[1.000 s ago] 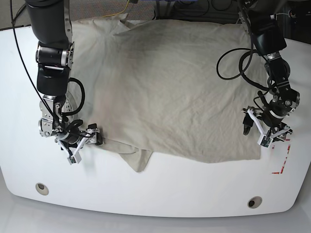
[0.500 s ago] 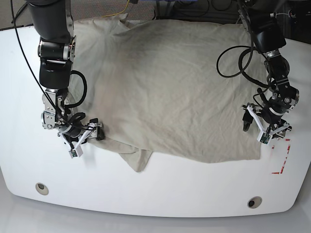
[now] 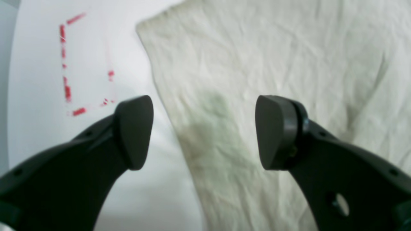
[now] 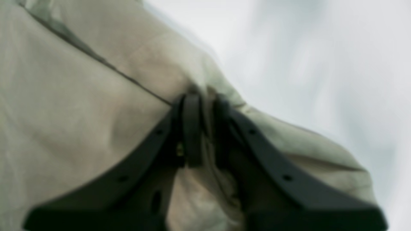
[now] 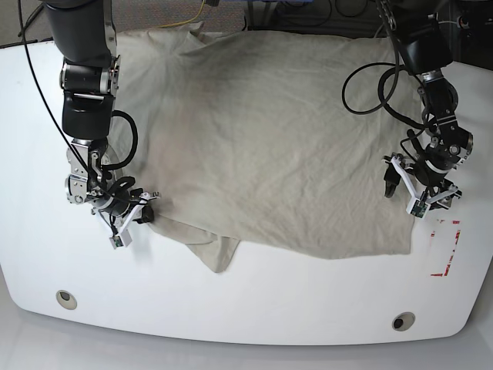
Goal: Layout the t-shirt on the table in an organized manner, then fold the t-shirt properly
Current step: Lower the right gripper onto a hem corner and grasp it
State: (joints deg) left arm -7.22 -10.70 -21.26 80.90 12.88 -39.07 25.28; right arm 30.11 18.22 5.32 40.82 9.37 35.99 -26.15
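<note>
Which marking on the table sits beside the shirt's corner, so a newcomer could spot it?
Start at the white table, then find the t-shirt and its corner below the left claw. Just beyond is a broken red tape rectangle, the only coloured marking there.

From above, light falls bright and even over the table (image 5: 254,308), whose gloss gives a pale sheen along the near edge. My arms cast only soft, short shadows on the t-shirt (image 5: 262,139). The overhead view is sharp, though the table's edges bow outward toward the frame corners. My left wrist view is mildly soft: the red tape marks (image 3: 65,64) smear, and a dim greenish shadow lies on the cloth between my jaws. My right wrist view is badly blurred; cloth folds and my jaws show smudged outlines, and the white background washes out.
</note>
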